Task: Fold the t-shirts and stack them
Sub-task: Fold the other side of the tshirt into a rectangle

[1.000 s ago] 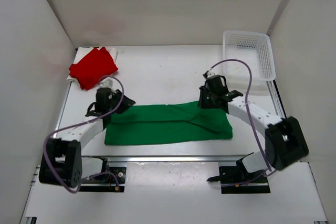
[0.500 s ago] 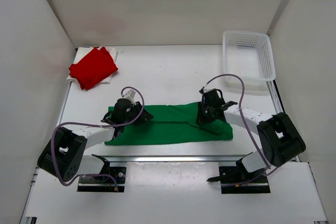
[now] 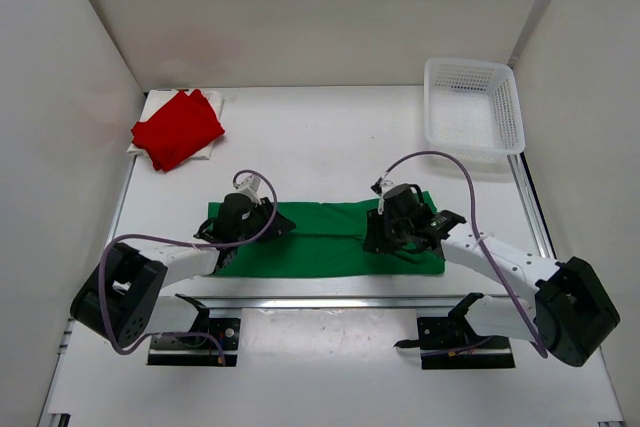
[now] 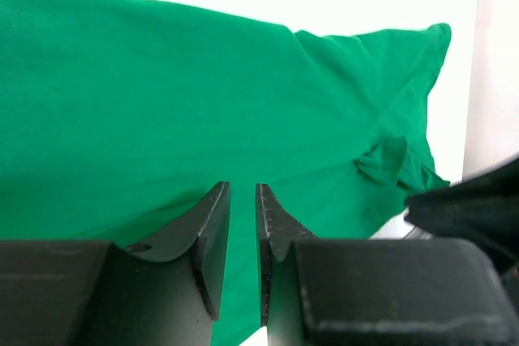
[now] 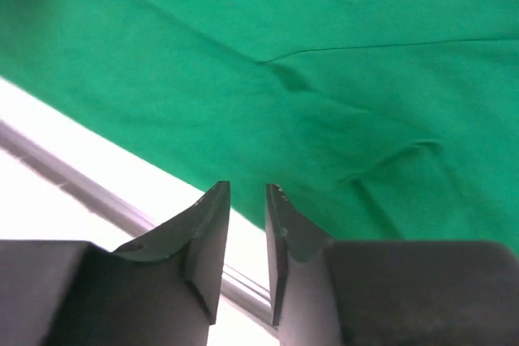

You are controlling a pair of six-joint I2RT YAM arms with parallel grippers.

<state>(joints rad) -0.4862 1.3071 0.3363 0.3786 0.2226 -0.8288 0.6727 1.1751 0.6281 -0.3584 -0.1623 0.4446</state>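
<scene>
The green shirt (image 3: 330,239) lies flat at the table's (image 3: 320,137) front, its long axis running left-right. My left gripper (image 4: 242,190) and right gripper (image 5: 248,190) sit over its ends, jaws narrowly apart, empty.

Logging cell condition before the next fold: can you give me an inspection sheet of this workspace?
Surface: white table, no spills seen.
Job's things: green t-shirt in a long folded strip near front edge; red t-shirt on cream-white t-shirt, far left.
Clutter: white mesh basket, far right.
Grippers: left gripper and right gripper over green t-shirt, slightly open, holding nothing.
Cables: purple cables loop from both arms.
Surroundings: plain white walls.
</scene>
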